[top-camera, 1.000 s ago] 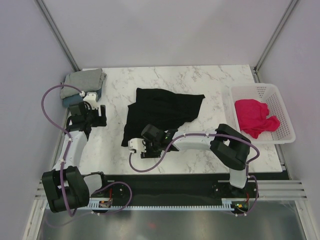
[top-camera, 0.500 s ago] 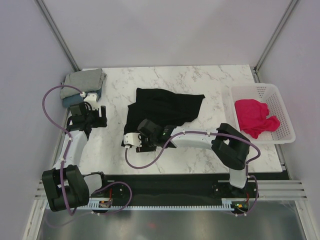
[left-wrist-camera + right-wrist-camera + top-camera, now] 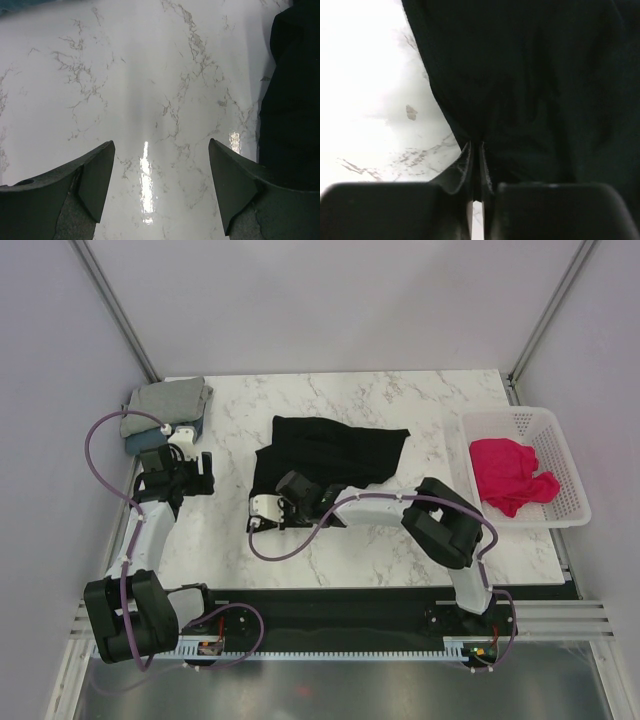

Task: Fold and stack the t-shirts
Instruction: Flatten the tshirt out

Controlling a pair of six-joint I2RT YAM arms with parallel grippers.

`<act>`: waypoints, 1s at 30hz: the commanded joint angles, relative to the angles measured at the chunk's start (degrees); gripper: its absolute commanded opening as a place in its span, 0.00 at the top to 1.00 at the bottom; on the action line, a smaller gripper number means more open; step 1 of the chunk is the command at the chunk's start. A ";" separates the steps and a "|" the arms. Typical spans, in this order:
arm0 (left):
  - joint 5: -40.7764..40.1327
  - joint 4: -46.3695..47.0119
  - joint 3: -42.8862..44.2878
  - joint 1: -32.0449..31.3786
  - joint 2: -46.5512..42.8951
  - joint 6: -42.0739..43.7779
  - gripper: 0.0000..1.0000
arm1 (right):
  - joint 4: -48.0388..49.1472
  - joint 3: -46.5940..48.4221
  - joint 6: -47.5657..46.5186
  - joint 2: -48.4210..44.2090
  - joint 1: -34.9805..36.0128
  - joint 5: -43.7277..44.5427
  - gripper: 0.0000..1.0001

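The black t-shirt [image 3: 330, 455] lies crumpled in the middle of the marble table [image 3: 400, 550]. My right gripper [image 3: 288, 490] is shut on the shirt's near-left edge. In the right wrist view the fingertips [image 3: 475, 145] pinch a fold of black cloth [image 3: 535, 75]. My left gripper [image 3: 205, 472] hovers open over bare table left of the shirt, with nothing between its fingers [image 3: 161, 145]. The shirt's edge [image 3: 292, 100] shows at the right of the left wrist view. A grey t-shirt [image 3: 170, 400] lies folded on a dusty blue one [image 3: 150, 440] at the back left. A pink-red t-shirt [image 3: 510, 472] lies bunched in the basket.
The white mesh basket [image 3: 570, 510] stands at the table's right edge. Metal frame posts rise at both back corners. Purple cables loop beside each arm.
My right gripper has slid back and a little left at the black t-shirt's near edge and closed on the cloth. The left arm has stayed still.
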 commanded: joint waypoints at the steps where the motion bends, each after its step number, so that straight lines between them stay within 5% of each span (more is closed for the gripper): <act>1: 1.18 0.31 -0.50 0.40 -0.39 1.19 0.17 | 0.62 2.06 0.25 -0.91 -0.51 1.73 0.92; 2: 1.36 0.31 -0.50 0.40 -0.21 1.19 0.17 | 0.70 2.15 0.17 -1.87 -0.60 1.91 1.00; 7: 2.06 0.66 0.03 0.40 0.58 1.10 0.17 | -2.54 7.67 0.69 -6.52 -0.69 1.65 1.00; 14: 2.85 0.66 1.17 0.40 2.68 0.57 0.17 | -12.03 33.03 2.97 -7.24 -3.23 1.91 1.00; 19: 3.91 0.05 2.58 0.40 3.65 -0.04 0.18 | -12.83 42.40 2.80 -7.33 -9.10 8.67 1.00; 30: 6.27 -0.04 2.57 0.40 4.88 1.28 0.18 | -5.63 19.31 11.06 -18.93 -33.45 9.91 1.00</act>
